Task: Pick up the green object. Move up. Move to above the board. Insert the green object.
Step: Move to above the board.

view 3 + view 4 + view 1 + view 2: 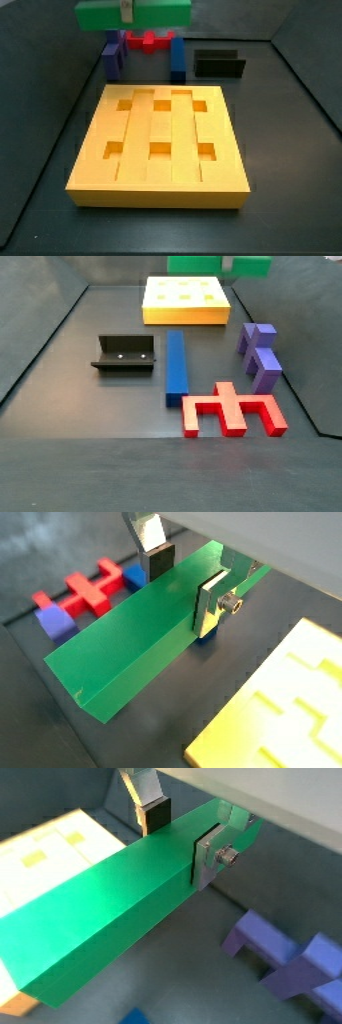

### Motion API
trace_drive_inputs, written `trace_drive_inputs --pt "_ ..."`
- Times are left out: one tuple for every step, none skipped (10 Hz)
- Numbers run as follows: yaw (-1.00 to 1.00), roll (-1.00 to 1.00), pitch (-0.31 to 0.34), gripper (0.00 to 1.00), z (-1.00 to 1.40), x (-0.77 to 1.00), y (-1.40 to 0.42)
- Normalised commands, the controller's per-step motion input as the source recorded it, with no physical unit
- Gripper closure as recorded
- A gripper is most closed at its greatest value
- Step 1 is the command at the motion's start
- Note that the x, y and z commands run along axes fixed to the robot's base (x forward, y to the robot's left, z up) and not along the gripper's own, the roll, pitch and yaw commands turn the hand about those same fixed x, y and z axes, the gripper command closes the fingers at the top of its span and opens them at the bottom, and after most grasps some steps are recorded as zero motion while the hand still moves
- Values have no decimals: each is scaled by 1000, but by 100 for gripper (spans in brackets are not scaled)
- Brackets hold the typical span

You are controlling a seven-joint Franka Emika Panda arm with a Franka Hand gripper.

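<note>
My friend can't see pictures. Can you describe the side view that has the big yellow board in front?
A thick yellow board with six square holes fills the middle of a dark floor. Behind it, the gripper holds the green object in the air, above blue blocks, a red piece and a black box.

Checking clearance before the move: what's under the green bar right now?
The gripper holds the green object in the air. Dark floor lies below it, the red piece and board to either side. Directly beneath is covered.

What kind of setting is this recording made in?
Probably a lab test bench for robot assembly, not a home or shop. A dark walled tray holds a yellow board with square holes, coloured blocks such as the red piece, and the gripper holds the green object raised.
</note>
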Motion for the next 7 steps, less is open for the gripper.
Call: trace_drive_inputs --pt "-8 -73 69 100 1400 -5 4" --pt "-9 -79 55 100 1400 -17 10" --pt "-11 -86 51 100 822 3 9" --pt "-13 -82 60 100 290 35 13" --pt "1000 13 19 100 385 722 -1400" --pt "1000 30 27 100 352 715 -1400" --pt "1000 38 37 100 325 749 -1400"
